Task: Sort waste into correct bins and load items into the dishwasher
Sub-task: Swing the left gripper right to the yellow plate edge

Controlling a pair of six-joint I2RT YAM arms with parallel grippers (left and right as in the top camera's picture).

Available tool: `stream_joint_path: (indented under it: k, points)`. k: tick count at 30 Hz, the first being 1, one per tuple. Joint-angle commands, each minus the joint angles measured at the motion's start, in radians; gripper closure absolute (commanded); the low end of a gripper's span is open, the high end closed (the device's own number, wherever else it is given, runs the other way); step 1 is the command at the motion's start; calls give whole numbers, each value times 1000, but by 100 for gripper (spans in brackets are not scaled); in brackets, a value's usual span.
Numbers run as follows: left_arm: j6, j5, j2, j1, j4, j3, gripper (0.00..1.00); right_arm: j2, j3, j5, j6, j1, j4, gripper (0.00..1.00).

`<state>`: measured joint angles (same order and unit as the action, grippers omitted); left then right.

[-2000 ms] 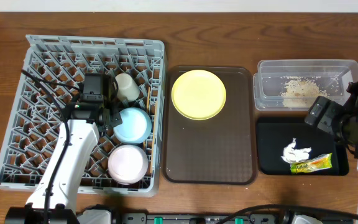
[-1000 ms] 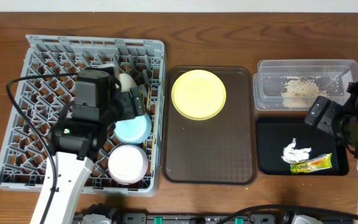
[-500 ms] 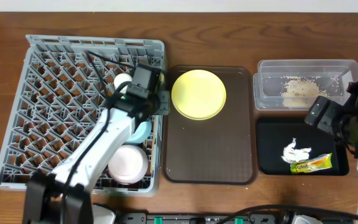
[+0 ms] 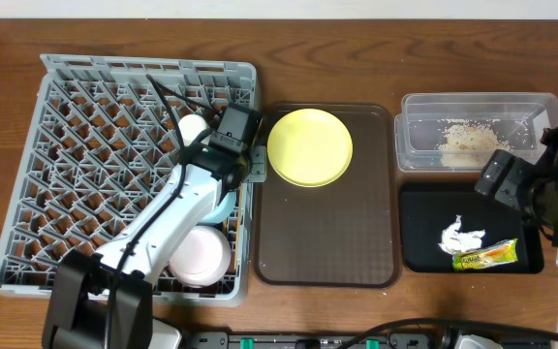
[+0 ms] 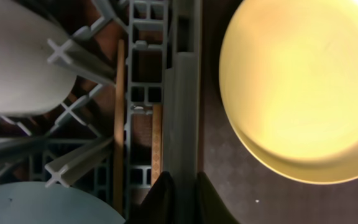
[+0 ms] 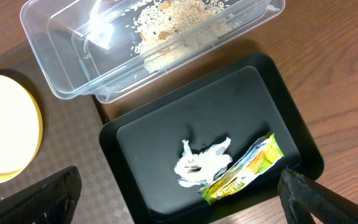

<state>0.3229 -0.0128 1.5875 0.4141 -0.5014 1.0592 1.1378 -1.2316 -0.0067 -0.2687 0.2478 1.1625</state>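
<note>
Grey plastic made up the biggest thing on the wooden table (image 4: 356,58): a square dish rack (image 4: 148,66) with a lattice of stubby pegs. Along its right side sat a small white cup (image 4: 192,126) on its side, a light blue bowl (image 4: 223,204) mostly hidden under the left arm, and a smooth white bowl (image 4: 200,254) nearest the front. A pair of thin wooden chopsticks (image 5: 119,124) lay lengthwise in the slots just inside the rack's right wall. The left claw (image 5: 183,186) hung over that wall with its two dark fingers drawn close together; I could not tell whether they touched the wall or only hovered above it. Just beside the rack, a round, glossy yellow plate (image 4: 309,146) rested at the far end of a brown serving tray (image 4: 327,242) with rounded corners. Further right, a clear rectangular tub (image 4: 478,98) held beige, crumbly food scraps (image 4: 465,138). In front of it a shallow black tray (image 4: 424,242) carried a crumpled white tissue (image 4: 461,235) and, touching it, a shiny yellow-green-orange snack wrapper (image 4: 485,256). The right claw (image 6: 179,177) was poised above the black tray, its fingers spread wide and gripping nothing.
</note>
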Motion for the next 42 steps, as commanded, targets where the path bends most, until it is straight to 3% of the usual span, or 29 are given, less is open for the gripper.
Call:
stream_joint_path:
  k: [1,29,42]
  points:
    - [7,-18,14,18,2,-9,92,-3,-12,2,0,7,1,1]
    - [-15,-33,14,17,63,-9,92,-3,-12,2,0,7,1,1]
    - [-121,-33,14,17,69,-9,92,-3,-12,2,0,7,1,1]
